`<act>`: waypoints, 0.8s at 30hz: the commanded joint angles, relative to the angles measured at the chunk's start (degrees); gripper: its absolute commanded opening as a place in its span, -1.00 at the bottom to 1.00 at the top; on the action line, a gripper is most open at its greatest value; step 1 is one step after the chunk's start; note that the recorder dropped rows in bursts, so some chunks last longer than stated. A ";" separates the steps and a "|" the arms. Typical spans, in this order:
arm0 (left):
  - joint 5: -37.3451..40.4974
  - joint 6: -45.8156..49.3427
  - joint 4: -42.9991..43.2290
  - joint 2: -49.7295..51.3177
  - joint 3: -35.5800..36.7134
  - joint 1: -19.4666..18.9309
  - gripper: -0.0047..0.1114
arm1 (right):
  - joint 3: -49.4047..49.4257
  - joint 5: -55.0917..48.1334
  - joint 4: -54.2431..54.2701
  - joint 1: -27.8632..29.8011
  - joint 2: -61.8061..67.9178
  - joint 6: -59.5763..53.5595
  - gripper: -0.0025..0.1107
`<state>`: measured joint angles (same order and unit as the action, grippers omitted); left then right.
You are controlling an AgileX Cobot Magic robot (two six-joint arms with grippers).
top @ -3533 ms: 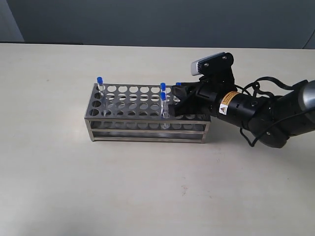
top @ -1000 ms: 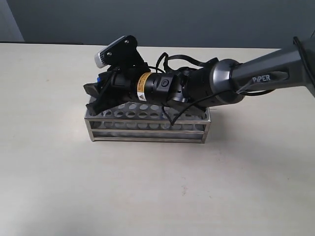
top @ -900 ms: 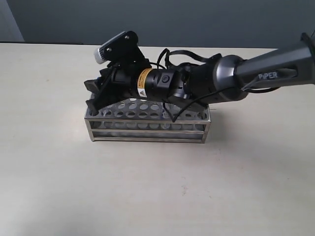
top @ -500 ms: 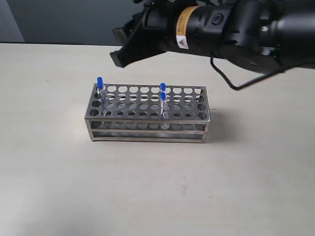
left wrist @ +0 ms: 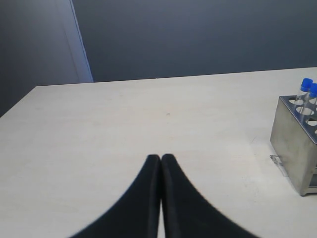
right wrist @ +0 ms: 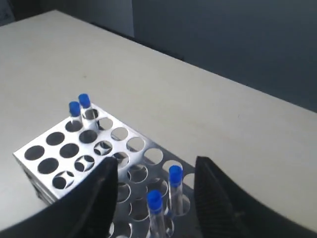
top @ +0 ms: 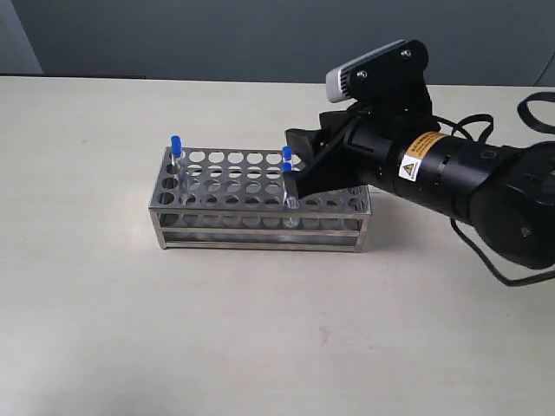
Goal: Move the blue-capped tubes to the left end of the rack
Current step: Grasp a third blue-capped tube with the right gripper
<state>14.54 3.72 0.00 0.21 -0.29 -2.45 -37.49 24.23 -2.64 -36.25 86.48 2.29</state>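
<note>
- The right gripper (right wrist: 156,166) is hanging over the rack (right wrist: 49,163) with its jaws spread wide, gripping nothing.
- Two blue-capped tubes (right wrist: 176,174) are standing upright in rack holes in the gap between its fingers (right wrist: 104,188), touching neither finger. One is sitting closer to the wrist, the other just past it.
- In the exterior view the right gripper (top: 297,163) is overlapping these two tubes. I cannot tell whether the fingers are sitting level with the blue tops or above them.
- The rack is stretching away ahead of the fingertips.
- The other two blue-capped tubes are standing side by side in corner holes at the rack end farthest from this gripper.
- The rack is sitting flat on the pale table (top: 260,329).
- The left gripper (left wrist: 161,157) is hovering low over the table with its fingers pressed together and nothing between them.
- It is sitting well apart from the rack. Only the rack end with two blue tops is showing at the edge of its view.
</note>
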 commanded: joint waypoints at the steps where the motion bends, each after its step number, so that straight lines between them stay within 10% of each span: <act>1: -0.79 -0.21 0.00 -0.21 0.29 0.34 -0.91 | 0.18 4.20 2.64 0.33 6.17 -1.62 -0.12; 24: -0.79 -0.21 0.00 -0.21 0.29 0.34 -0.91 | -5.53 11.34 3.25 0.23 21.45 -0.11 -0.12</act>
<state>14.54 3.72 0.00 0.21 -0.29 -2.45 -42.22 37.62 0.69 -36.25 107.35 2.28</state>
